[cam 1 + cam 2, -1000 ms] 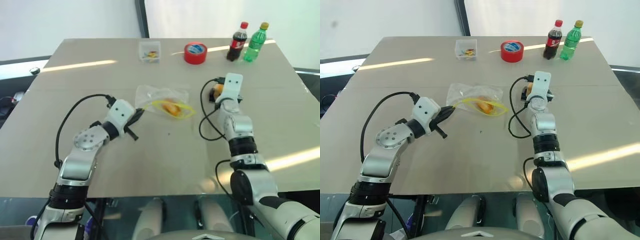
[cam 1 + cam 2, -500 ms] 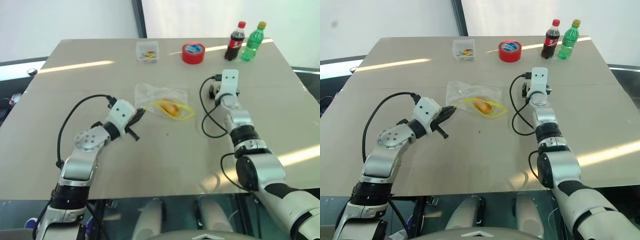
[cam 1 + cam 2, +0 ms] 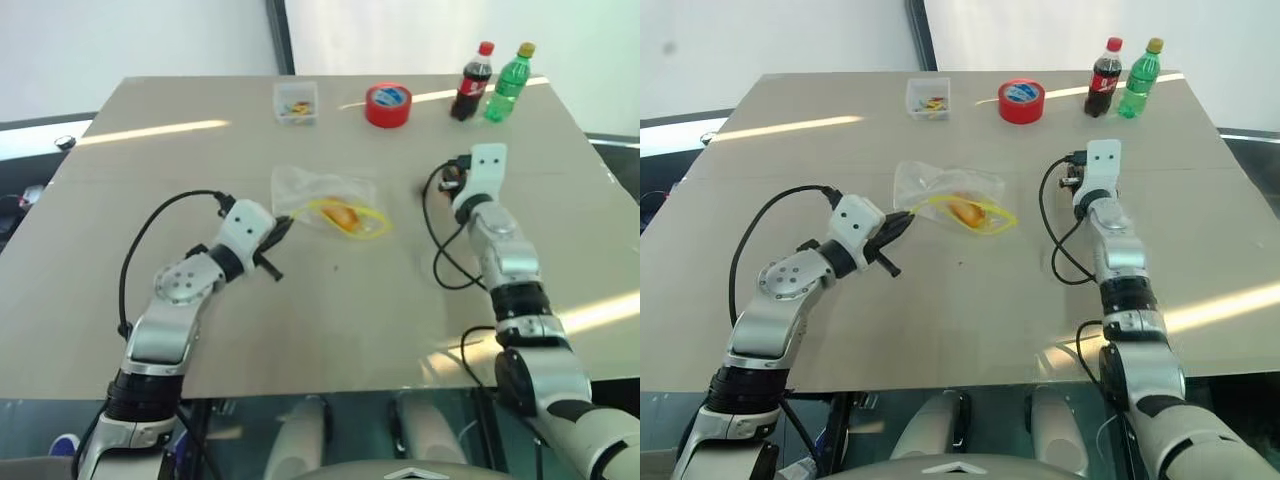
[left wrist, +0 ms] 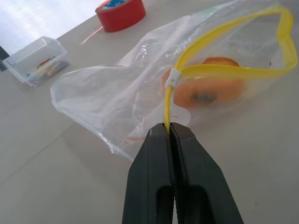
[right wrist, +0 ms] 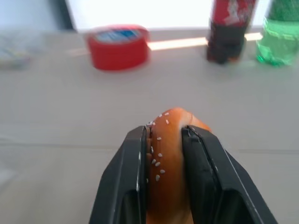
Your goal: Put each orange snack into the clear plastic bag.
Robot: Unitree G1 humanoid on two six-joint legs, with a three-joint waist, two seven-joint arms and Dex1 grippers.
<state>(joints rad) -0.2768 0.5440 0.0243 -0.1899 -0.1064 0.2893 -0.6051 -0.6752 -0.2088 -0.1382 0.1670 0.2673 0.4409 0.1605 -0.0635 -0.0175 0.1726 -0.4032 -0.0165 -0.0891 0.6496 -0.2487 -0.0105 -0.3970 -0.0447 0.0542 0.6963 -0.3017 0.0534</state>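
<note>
Left tool (image 4: pixel 169 133) clamped on the yellow seal strip of the clear plastic bag (image 3: pixel 320 195), which lies mid-table (image 3: pixel 300 320) with one orange snack (image 4: pixel 210 88) inside. Right tool (image 5: pixel 166 140) grips the second orange snack (image 5: pixel 167 158), held above the table, well apart from the bag.
</note>
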